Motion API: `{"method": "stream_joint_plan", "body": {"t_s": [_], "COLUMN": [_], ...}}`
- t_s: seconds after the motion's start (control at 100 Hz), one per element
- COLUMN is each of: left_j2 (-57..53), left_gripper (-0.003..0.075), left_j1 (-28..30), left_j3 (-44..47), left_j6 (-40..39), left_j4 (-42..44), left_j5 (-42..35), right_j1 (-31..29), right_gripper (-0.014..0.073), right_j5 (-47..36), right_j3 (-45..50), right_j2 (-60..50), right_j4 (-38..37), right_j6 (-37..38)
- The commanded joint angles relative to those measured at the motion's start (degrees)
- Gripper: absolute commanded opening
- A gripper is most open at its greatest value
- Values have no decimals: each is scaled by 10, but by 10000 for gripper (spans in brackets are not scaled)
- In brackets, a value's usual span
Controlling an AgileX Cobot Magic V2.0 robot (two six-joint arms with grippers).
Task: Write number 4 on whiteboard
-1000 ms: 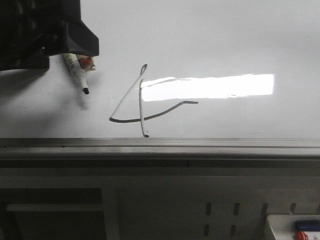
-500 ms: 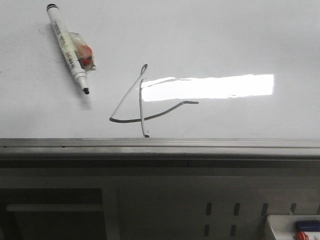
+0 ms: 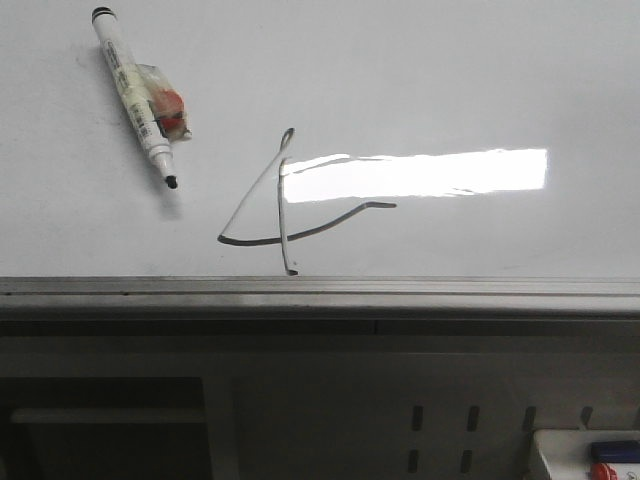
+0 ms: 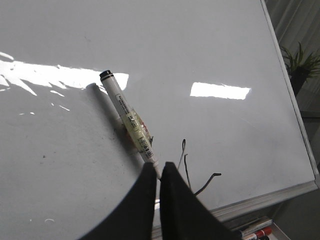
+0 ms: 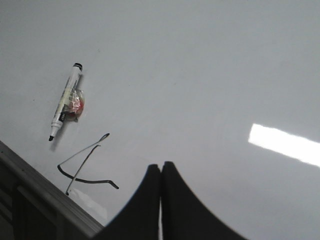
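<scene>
Left arm gone from front view; marker (image 3: 138, 92) beside number 4 (image 3: 285, 205); both fingers pressed together, empty.

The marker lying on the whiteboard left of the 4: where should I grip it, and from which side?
Grip the marker on its bare upper barrel, between the black end cap and the taped red lump at mid-body. It lies flat and slanted on the whiteboard, tip uncapped and pointing toward the number 4. Come straight down with the left tool, jaws across the barrel, probably clear of tape and tip.
</scene>
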Motion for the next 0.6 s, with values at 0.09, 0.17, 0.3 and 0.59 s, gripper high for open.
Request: {"method": "stream_joint_plan", "body": {"t_s": [0.09, 0.17, 0.3, 0.59], "left_j2": [4, 4, 4, 3], "left_gripper": [-20, -20, -20, -20], "left_j1": [1, 1, 1, 15], "left_j3": [-17, -17, -17, 1], "left_j6": [1, 1, 1, 1], "left_j4": [-1, -1, -1, 71], "left_j5": [-23, -23, -23, -68], "right_j1": [-2, -2, -2, -2], "right_gripper": [-64, -64, -64, -64], "right_j5": [-42, -42, -42, -42], "right_j3": [-14, -14, -14, -14], "right_j2": [1, 1, 1, 1], "right_j4": [2, 2, 2, 2], "right_j6": [1, 1, 1, 1]}}
